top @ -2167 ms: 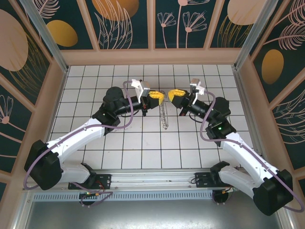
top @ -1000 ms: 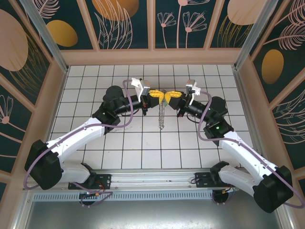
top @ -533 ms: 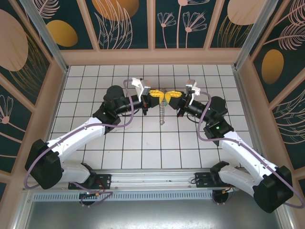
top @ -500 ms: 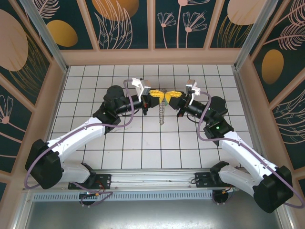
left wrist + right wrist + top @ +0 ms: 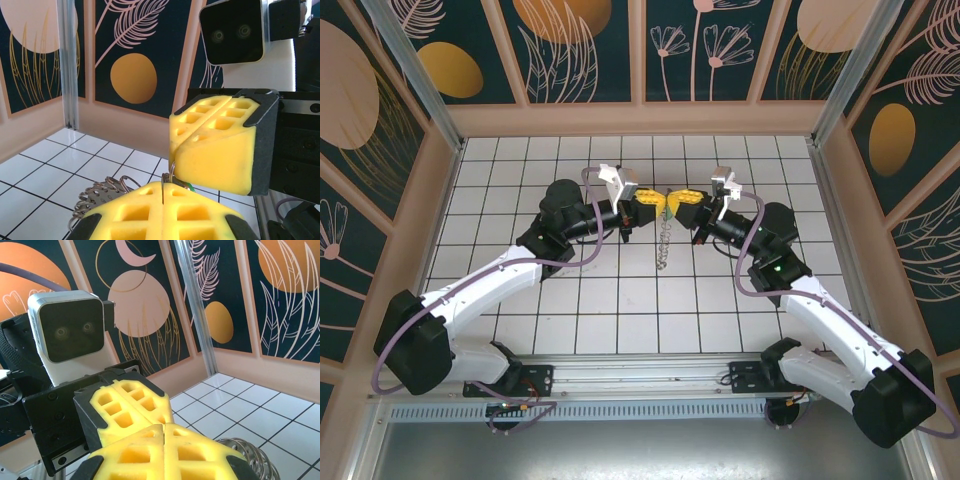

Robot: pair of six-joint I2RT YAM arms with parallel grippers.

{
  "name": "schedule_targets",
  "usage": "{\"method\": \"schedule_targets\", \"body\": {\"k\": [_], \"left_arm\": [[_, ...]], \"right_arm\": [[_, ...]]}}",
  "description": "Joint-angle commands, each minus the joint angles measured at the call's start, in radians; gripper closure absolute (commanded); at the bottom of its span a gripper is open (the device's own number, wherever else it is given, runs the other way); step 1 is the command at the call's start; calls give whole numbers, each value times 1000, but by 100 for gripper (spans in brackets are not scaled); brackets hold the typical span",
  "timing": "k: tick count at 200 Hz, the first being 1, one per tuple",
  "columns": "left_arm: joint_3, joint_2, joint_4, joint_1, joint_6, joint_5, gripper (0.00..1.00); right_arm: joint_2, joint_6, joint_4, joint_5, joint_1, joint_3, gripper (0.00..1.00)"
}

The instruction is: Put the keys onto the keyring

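Above the middle of the tiled floor my left gripper (image 5: 656, 201) and right gripper (image 5: 674, 201) meet tip to tip, both shut. The keyring (image 5: 665, 240) hangs down from where they meet, its silvery pieces bunched in a strand. In the left wrist view the left gripper (image 5: 162, 186) pinches the keyring's thin wire between its yellow pads, and the silvery pieces (image 5: 102, 192) dangle to the left. The right gripper (image 5: 175, 150) presses against it from the right, with the key's green head (image 5: 190, 187) peeking out beneath its pads. From the right wrist, the right gripper (image 5: 164, 432) touches the left gripper (image 5: 157, 412).
White tiled floor (image 5: 620, 300) lies under both arms, enclosed by patterned walls (image 5: 580, 50) and aluminium posts (image 5: 410, 70). Both arm bases sit on the rail (image 5: 640, 375) at the near edge. Each wrist camera faces the other arm's camera housing (image 5: 232, 31).
Two seconds ago the grippers stood apart; they have closed in and now touch tip to tip. Over the last second they barely moved, and the hanging keyring has swung slightly.
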Motion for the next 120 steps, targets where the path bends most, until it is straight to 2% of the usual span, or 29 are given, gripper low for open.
{"method": "schedule_targets", "body": {"k": [1,120], "left_arm": [[36,1,28,-13,17,43,100],[30,-35,50,-15,4,58,100]], "right_arm": [[1,-20,23,12,-1,30,100],[33,8,58,3,-61,-14,100]]}}
